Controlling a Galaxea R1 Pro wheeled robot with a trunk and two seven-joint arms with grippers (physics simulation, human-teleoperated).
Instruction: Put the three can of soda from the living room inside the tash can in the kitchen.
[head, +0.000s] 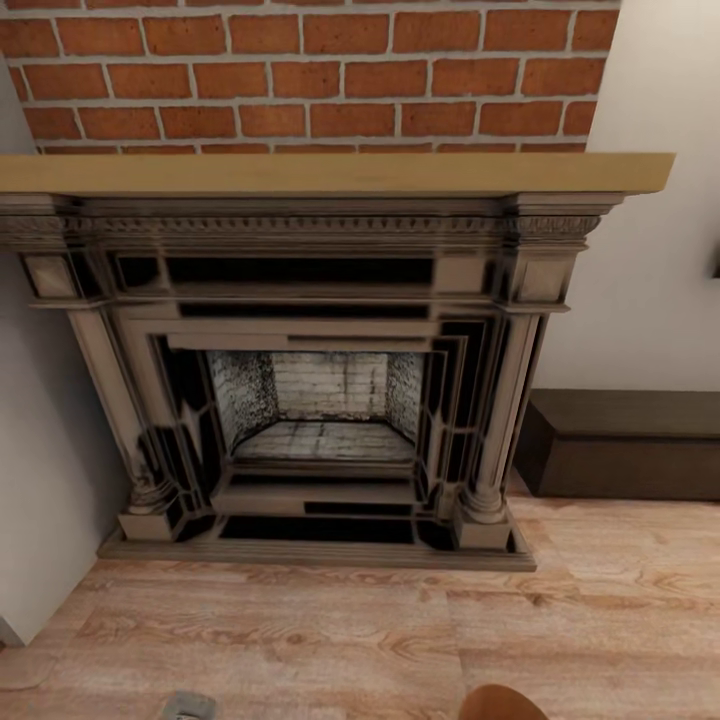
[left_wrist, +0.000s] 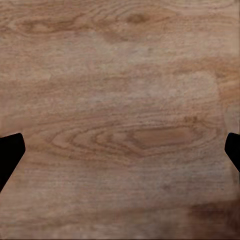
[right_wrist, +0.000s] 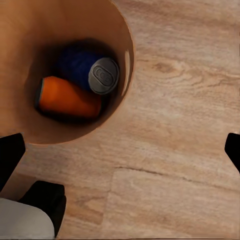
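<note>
Though unlabelled, cans (right_wrist: 80, 87) in bin (right_wrist: 122, 30).

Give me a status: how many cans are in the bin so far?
Done: two cans lie inside the bin, an orange can and a blue can. In hand: nothing; the right gripper and left gripper are both open. Left: the third can, unseen here; the head camera faces the fireplace.

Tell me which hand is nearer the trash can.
Right. The right hand hangs open just beside the trash can, looking down at its two cans. The left hand views bare wood floor, no bin near.
</note>
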